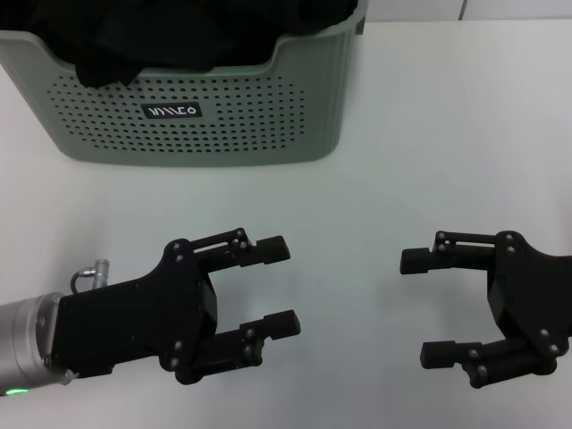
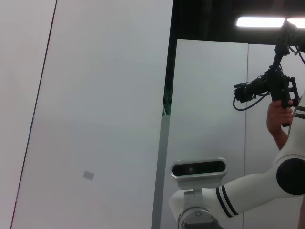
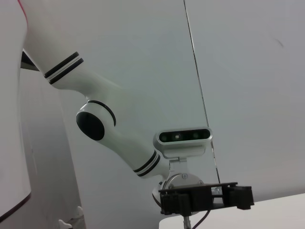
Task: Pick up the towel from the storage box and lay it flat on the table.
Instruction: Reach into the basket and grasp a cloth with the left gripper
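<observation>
Left end effector [image 1: 279, 286] and right end effector [image 1: 418, 307]: fingers spread wide, empty, over bare surface [image 1: 420, 134]. Storage box [image 1: 192, 107] at far left edge holds black fabric [image 1: 188, 31]; towel not visible

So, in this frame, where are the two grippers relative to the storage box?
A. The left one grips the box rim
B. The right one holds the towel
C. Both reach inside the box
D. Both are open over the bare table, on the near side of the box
D: the left gripper and right gripper are open and empty over the table, short of the storage box.
</observation>
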Robot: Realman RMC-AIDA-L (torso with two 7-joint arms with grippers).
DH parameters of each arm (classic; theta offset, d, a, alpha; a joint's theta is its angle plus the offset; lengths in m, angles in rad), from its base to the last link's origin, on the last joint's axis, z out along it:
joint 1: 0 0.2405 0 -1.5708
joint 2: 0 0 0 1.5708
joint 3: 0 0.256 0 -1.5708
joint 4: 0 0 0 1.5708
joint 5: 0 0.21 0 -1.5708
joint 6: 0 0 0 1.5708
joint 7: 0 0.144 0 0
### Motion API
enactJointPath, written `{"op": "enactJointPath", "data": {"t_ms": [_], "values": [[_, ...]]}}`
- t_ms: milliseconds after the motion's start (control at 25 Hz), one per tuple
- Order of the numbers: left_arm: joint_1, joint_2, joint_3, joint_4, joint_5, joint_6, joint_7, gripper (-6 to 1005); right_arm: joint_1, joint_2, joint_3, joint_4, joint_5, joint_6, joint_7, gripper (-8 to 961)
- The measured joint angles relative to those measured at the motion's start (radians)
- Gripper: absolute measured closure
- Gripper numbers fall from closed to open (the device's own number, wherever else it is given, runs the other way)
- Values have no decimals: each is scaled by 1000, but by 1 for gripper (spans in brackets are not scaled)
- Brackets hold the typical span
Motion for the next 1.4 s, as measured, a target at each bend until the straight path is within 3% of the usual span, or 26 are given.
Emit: {"op": "enactJointPath", "data": {"t_ms": [560, 680, 800, 1040, 1240, 1400], "values": [[3, 0, -18, 0, -33, 0, 26, 363, -6, 0, 2, 14, 6, 0, -11, 124], [34, -8, -121, 5, -110, 6, 33, 363, -6, 0, 3, 26, 8, 0, -17, 124], [74, -31, -257, 29, -201, 17, 20, 363, -6, 0, 2, 53, 8, 0, -35, 124], [58, -62, -481, 70, -221, -11, -32, 363, 10, 1, 1, 101, 7, 0, -69, 124], [-5, -80, -594, 108, -221, -170, -33, 363, 18, 2, -1, 104, 8, -4, -70, 124], [-31, -92, -643, 217, -222, -423, -61, 363, 18, 2, -11, 110, 9, -4, -77, 124]]}}
